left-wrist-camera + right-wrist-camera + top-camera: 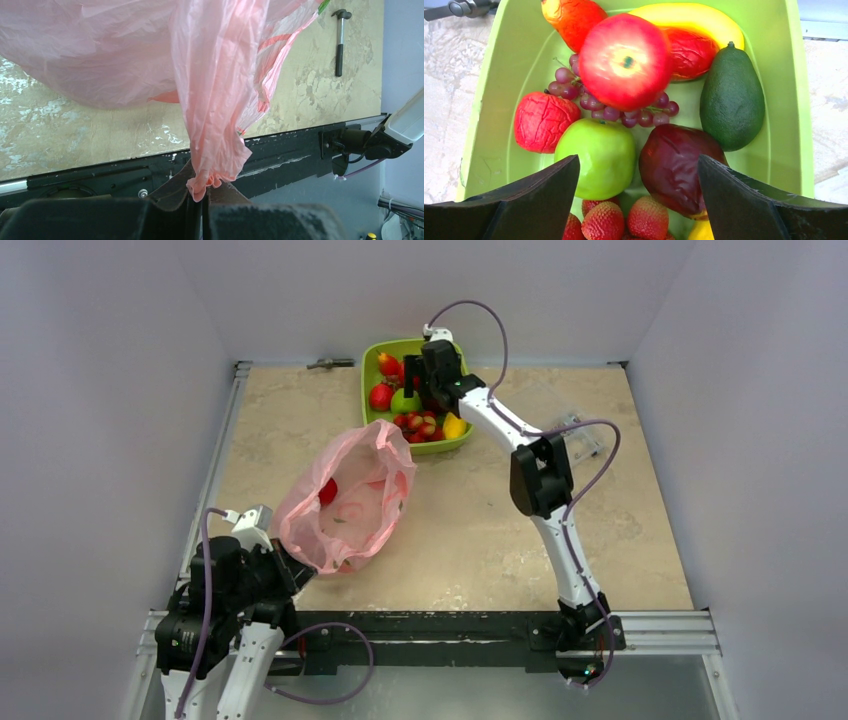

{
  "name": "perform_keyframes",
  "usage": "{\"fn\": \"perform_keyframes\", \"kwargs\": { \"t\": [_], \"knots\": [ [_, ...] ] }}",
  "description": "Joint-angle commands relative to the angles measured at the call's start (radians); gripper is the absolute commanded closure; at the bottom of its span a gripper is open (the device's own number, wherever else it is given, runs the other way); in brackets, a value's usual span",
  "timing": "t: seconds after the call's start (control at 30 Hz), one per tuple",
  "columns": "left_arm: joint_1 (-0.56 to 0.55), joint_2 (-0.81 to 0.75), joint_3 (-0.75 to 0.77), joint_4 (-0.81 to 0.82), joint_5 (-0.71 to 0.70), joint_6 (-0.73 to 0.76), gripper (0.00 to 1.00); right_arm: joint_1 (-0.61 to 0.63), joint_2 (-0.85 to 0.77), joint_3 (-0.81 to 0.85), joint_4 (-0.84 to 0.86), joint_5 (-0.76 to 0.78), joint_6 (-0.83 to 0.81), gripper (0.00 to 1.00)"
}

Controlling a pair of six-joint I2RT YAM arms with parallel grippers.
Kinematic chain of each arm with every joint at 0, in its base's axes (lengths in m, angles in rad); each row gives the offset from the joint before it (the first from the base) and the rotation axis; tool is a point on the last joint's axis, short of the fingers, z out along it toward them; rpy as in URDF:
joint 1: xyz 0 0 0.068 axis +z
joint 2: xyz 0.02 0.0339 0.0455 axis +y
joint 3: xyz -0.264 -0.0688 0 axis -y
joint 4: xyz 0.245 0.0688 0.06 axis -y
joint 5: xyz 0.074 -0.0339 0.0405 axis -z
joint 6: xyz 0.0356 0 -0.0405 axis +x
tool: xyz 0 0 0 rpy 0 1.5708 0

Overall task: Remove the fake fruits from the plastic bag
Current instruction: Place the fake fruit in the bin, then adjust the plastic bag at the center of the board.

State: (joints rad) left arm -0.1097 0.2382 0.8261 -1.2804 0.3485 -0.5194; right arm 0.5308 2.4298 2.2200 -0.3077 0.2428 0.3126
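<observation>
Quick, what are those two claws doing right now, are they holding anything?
Left gripper: closed, pinching the plastic bag.
Right gripper: open, holding nothing, above the green tray.

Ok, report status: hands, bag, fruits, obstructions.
Left hand shut on the plastic bag. Right hand open over the green tray, fake fruits piled inside. One red fruit showing through the bag. Nothing in the way.

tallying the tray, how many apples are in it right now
2. A red apple lies on the grapes in the middle of the green tray; a green apple sits next to it, nearer the open right gripper. Others may hide behind its fingers.
</observation>
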Motion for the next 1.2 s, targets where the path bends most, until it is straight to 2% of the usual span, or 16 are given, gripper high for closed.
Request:
{"fn": "perform_keyframes", "kwargs": {
  "t": [0.0, 0.1, 0.2, 0.4, 0.53, 0.6, 0.7, 0.87, 1.07, 1.17],
  "knots": [
    [0.0, 0.015, -0.004, 0.037, 0.022, 0.018, 1.0, 0.004, -0.106, 0.037, -0.032, 0.017, -0.039, 0.12],
    [0.0, 0.013, -0.004, 0.036, 0.025, 0.019, 1.0, 0.007, -0.15, 0.009, -0.037, -0.055, -0.008, 0.11],
    [0.0, 0.004, -0.003, 0.038, 0.024, 0.021, 1.0, 0.023, -0.239, -0.107, -0.014, -0.075, 0.029, 0.12],
    [0.0, 0.001, 0.0, 0.029, 0.027, 0.021, 1.0, 0.085, -0.557, -0.607, 0.177, -0.15, 0.13, 0.13],
    [-0.001, -0.005, 0.002, 0.028, 0.026, 0.021, 1.0, 0.153, -0.755, -0.889, 0.247, -0.164, 0.19, 0.13],
    [-0.001, -0.006, 0.003, 0.026, 0.026, 0.02, 1.0, 0.188, -0.835, -1.007, 0.288, -0.188, 0.215, 0.14],
    [-0.001, -0.012, 0.009, 0.024, 0.015, 0.016, 1.0, 0.221, -0.942, -1.13, 0.264, -0.238, 0.237, 0.15],
    [0.001, 0.091, 0.124, 0.041, 0.009, -0.031, 1.0, 0.233, -1.123, -1.252, 0.156, -0.259, 0.23, 0.15],
    [0.0, 0.326, 0.415, 0.208, 0.12, -0.087, 1.0, 0.233, -1.257, -1.223, 0.02, -0.245, 0.169, 0.15],
    [0.0, 0.484, 0.597, 0.195, 0.177, -0.083, 1.0, 0.232, -1.283, -1.191, 0.017, -0.265, 0.182, 0.15]
  ]
}}
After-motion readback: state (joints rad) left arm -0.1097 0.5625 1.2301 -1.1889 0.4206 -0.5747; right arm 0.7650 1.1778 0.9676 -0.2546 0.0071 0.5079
